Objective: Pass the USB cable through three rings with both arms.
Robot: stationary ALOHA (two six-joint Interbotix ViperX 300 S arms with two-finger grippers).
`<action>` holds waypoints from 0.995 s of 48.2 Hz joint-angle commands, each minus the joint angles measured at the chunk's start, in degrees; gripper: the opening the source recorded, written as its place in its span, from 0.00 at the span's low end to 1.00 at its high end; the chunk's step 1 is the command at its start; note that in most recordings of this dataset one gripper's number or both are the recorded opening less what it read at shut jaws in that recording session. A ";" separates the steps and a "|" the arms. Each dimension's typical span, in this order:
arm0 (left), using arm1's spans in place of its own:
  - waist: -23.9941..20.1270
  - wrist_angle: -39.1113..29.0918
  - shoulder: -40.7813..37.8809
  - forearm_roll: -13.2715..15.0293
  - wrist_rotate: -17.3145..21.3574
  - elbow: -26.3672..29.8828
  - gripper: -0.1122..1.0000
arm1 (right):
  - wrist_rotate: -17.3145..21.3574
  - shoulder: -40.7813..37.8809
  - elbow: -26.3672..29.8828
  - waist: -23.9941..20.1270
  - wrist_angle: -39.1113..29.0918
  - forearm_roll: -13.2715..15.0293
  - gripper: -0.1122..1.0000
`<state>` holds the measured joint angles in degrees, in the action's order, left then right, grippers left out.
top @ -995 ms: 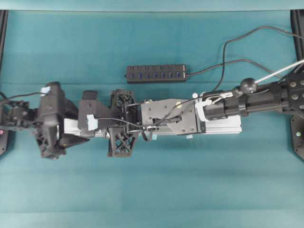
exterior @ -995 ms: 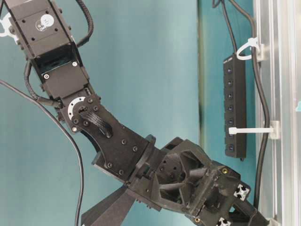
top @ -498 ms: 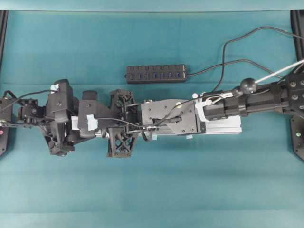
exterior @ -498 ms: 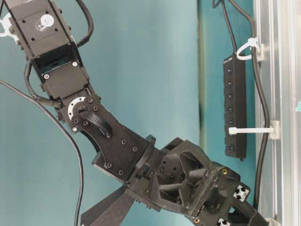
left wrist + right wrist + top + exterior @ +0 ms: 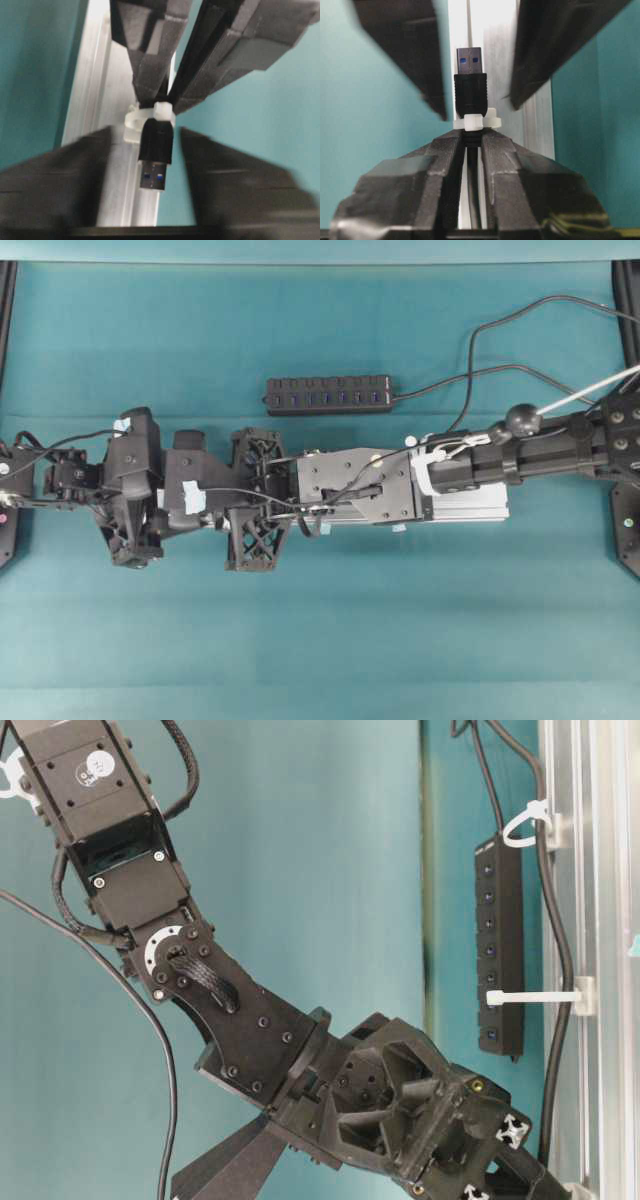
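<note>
While the right gripper [image 5: 472,150] is clamped on the cable [image 5: 470,97] just behind a ring [image 5: 476,120], the plug sticks through it. The left gripper [image 5: 142,165] stands apart around the plug, not touching it.

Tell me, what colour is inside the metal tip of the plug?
Blue, inside the silver tip of the USB cable's plug. The right wrist view shows it best.

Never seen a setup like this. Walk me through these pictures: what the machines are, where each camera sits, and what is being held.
Two black robot arms meet over an aluminium rail on a teal table. One camera looks down from above, one sits at table level, and one rides on each wrist. The right gripper is shut on the USB cable, whose plug pokes through a small white ring. The left gripper faces it, jaws apart on either side of the plug. A black USB hub lies behind the arms.
</note>
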<state>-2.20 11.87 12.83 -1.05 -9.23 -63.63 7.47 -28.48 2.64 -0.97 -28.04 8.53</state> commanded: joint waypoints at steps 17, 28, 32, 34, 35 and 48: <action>0.62 0.88 0.44 -0.18 0.18 0.88 0.30 | 0.18 0.88 0.53 -0.35 0.70 -0.18 0.05; 0.62 0.35 1.14 -0.18 0.18 0.79 0.30 | -0.09 1.41 -0.44 -0.35 1.23 -0.18 0.07; 0.62 -0.09 1.41 -0.18 0.18 0.62 0.30 | -0.18 1.76 -1.23 -0.35 1.23 -0.18 0.10; 0.62 -0.35 1.41 -0.18 0.18 0.70 0.30 | -0.18 1.93 -1.58 -0.35 1.23 -0.18 0.13; 0.62 -0.44 1.41 -0.18 0.18 0.70 0.30 | -0.18 2.02 -1.85 -0.35 1.23 -0.18 0.15; 0.97 -1.23 2.20 -0.18 0.18 0.79 0.30 | 0.00 4.75 -4.22 -0.26 0.79 -0.09 0.70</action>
<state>-1.58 10.55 14.15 -1.14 -9.05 -63.54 7.47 -26.19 -1.49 -1.14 -27.33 8.44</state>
